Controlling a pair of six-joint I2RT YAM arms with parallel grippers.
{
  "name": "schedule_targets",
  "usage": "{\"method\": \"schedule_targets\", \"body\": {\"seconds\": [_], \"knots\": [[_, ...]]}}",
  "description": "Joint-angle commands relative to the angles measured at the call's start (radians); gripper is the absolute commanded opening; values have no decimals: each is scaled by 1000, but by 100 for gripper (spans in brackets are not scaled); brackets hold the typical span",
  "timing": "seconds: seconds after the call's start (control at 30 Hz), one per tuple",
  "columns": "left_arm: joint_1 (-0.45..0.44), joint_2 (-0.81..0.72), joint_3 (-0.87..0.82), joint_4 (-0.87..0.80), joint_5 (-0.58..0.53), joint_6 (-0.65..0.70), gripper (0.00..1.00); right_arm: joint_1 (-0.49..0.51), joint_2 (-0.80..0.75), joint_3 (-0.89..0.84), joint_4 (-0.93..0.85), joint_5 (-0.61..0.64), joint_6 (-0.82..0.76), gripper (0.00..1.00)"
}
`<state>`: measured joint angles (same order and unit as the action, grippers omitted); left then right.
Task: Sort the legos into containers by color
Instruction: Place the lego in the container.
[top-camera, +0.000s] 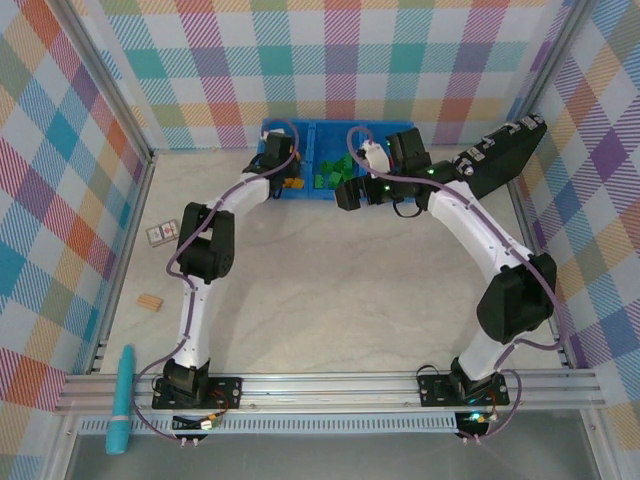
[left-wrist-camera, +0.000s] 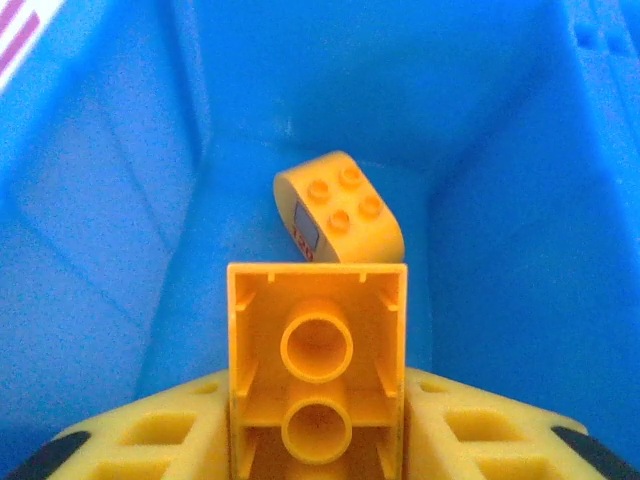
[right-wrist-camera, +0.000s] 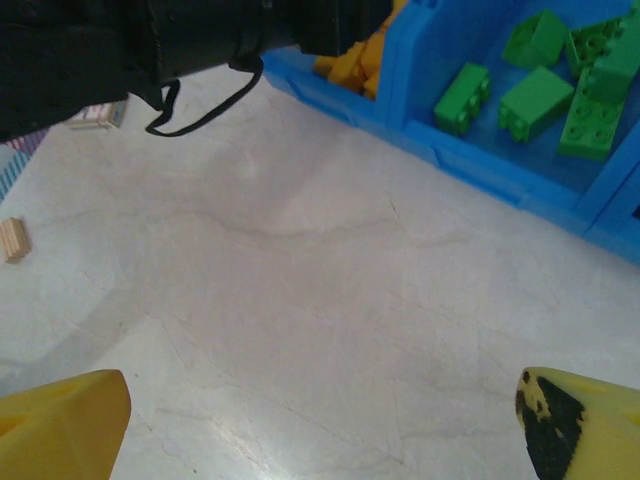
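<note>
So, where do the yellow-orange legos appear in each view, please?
Top external: yellow-orange legos in the left compartment of the blue tray.
Left wrist: one lies at centre; the left gripper holds another.
Right wrist: top centre, behind the tray wall.
Shared landmark: the blue tray.

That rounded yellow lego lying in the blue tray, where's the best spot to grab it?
Probably pinch the rounded yellow lego across its two flat sides, the printed one and its opposite, coming from above. Its arched back would slip, and the blue tray wall stands close behind.
</note>
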<state>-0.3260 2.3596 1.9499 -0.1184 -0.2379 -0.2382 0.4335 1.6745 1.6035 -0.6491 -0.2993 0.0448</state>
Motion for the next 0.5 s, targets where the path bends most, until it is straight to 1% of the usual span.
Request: {"method": "schedule_targets", "body": {"seconds": [0.0, 0.07, 0.13, 0.23, 0.33, 0.4, 0.47], "knots": [[8, 8, 34, 51, -12, 7, 56, 7, 3, 24, -1, -34, 13, 99], [11, -4, 8, 59, -1, 5, 64, 8, 7, 23, -1, -34, 13, 99], [13, -40, -46, 87, 12, 7, 68, 8, 5, 17, -1, -24, 9, 99], [15, -138, -165, 156, 20, 39, 73, 7, -2, 1, 0, 3, -8, 99], [18, -282, -296, 164, 15, 70, 78, 5, -20, -27, -1, 55, -30, 99], [18, -407, -418, 179, -11, 86, 80, 0, -51, -72, 21, 90, -41, 99], [18, -560, -576, 214, -39, 121, 81, -11, -102, -148, 67, 123, -60, 99]]}}
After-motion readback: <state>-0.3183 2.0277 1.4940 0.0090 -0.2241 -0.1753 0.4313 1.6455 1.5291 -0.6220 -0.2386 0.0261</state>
